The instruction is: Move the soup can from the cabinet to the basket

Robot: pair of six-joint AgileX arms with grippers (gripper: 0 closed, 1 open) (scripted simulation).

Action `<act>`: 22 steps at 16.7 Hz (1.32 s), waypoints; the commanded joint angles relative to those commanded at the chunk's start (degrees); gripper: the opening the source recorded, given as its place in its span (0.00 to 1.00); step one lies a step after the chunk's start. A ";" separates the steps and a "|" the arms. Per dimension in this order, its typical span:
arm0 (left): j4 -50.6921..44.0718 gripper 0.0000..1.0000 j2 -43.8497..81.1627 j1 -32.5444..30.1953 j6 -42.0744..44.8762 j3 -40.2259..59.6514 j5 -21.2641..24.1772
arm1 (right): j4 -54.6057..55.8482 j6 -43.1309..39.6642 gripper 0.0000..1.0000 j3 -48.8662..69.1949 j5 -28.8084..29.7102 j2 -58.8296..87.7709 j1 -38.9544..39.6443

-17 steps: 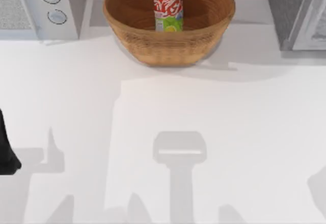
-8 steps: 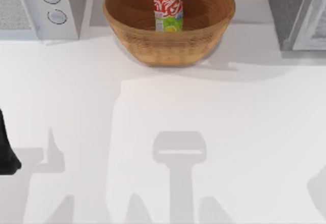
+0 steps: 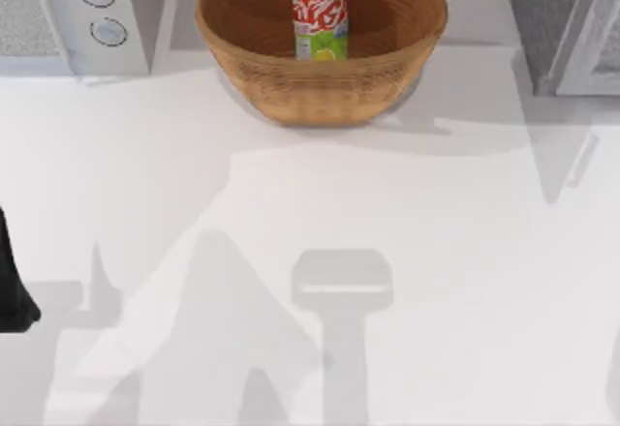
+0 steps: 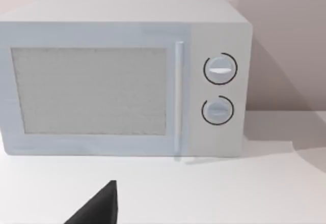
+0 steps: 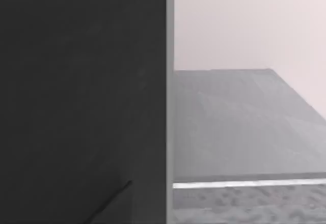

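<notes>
Can (image 3: 321,15) stands upright inside the basket (image 3: 291,87), its long axis vertical, silver top up, near the middle of the bowl and apart from the woven wall on each side. Left arm (image 3: 14,286) is parked at the left edge of the table (image 3: 407,242); whether its fingers are open or closed I cannot tell. In the left wrist view a dark tip (image 4: 99,208) points toward the microwave (image 4: 122,76). The basket sits at the far edge, between the microwave and the grey cabinet (image 3: 562,24). The wide white surface in front is free.
</notes>
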 joint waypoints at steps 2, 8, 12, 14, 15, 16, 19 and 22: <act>0.00 1.00 0.00 0.00 0.00 0.00 0.00 | -0.44 -0.04 1.00 -0.20 11.26 -0.30 11.27; 0.00 1.00 0.00 0.00 0.00 0.00 0.00 | -1.26 -0.12 1.00 -2.10 39.86 -2.21 39.90; 0.00 1.00 0.00 0.00 0.00 0.00 0.00 | -1.42 -0.16 1.00 -3.27 48.16 -3.30 48.19; 0.00 1.00 0.00 0.00 0.00 0.00 0.00 | -1.43 -0.17 1.00 -3.36 48.73 -3.38 48.76; 0.00 1.00 0.00 0.00 0.00 0.00 0.00 | -1.43 -0.17 1.00 -3.36 48.73 -3.38 48.76; 0.00 1.00 0.00 0.00 0.00 0.00 0.00 | -1.43 -0.17 1.00 -3.36 48.73 -3.38 48.76; 0.00 1.00 0.00 0.00 0.00 0.00 0.00 | -1.53 -0.87 1.00 -2.17 49.35 -3.76 46.87; 0.00 1.00 0.00 0.00 0.00 0.00 0.00 | -0.32 -0.85 1.00 0.67 47.21 0.28 44.63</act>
